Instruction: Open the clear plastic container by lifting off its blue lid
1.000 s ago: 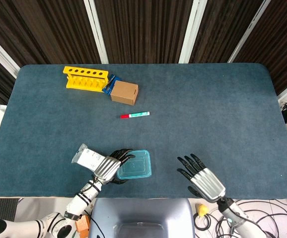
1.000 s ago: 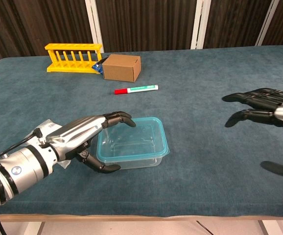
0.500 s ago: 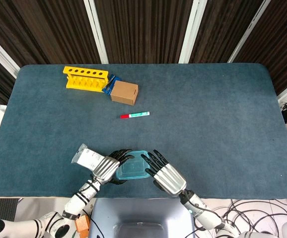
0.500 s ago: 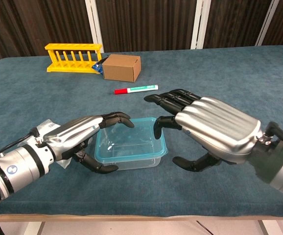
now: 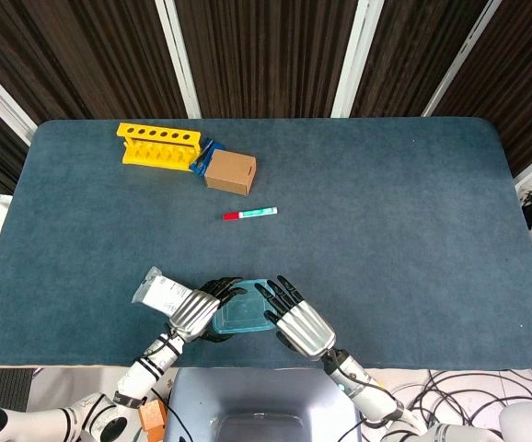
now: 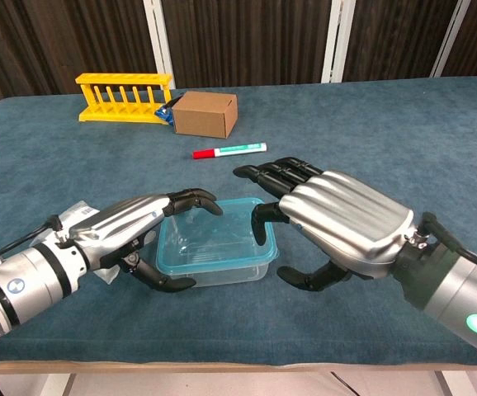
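Now left robot hand (image 6: 131, 231) gripping container (image 6: 214, 247) edge, right robot hand (image 6: 337, 223) spread, holding nothing.

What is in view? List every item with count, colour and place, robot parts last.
Clear plastic container with blue lid: one, near edge, between both hands, lid on.
Yellow plastic tube rack: one, far left.
Brown cardboard box: one, right of rack.
Red-capped green-and-white marker: one, mid-table.
White packet: one, behind left hand.
Blue-grey table cloth: one.
Left hand: silver-black, at container's left side.
Right hand: silver-black, at its right side.
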Robot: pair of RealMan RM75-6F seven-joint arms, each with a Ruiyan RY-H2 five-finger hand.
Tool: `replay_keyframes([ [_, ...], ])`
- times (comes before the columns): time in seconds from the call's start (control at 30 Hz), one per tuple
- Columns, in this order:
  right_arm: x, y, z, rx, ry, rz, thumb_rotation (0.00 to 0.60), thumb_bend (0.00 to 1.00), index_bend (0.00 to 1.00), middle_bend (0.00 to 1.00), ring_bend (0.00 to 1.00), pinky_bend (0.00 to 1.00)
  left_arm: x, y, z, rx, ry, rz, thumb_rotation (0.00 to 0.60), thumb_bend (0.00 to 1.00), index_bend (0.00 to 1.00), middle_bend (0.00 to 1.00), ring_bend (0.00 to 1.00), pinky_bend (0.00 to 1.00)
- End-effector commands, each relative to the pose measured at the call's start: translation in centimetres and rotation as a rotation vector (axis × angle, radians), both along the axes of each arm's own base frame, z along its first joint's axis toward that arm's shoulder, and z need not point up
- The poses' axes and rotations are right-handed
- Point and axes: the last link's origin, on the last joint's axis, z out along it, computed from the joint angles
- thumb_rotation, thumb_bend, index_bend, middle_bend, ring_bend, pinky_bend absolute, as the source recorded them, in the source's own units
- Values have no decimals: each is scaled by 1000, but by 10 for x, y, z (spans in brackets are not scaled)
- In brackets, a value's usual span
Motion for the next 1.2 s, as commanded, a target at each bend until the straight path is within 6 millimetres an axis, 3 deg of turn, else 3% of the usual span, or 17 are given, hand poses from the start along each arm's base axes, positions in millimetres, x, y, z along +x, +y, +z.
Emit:
replay_keyframes([
  [0.03,1,0,-1,-11,3,3,600,252,471,0,0,0,0,0,0,2,-4,0,600,254,297,255,138,287],
  [1.2,24,-4,-14,-18,-11,-26,600,252,498,0,0,0,-4,2,2,-3,-3,3,600,258,298,269,139,296],
])
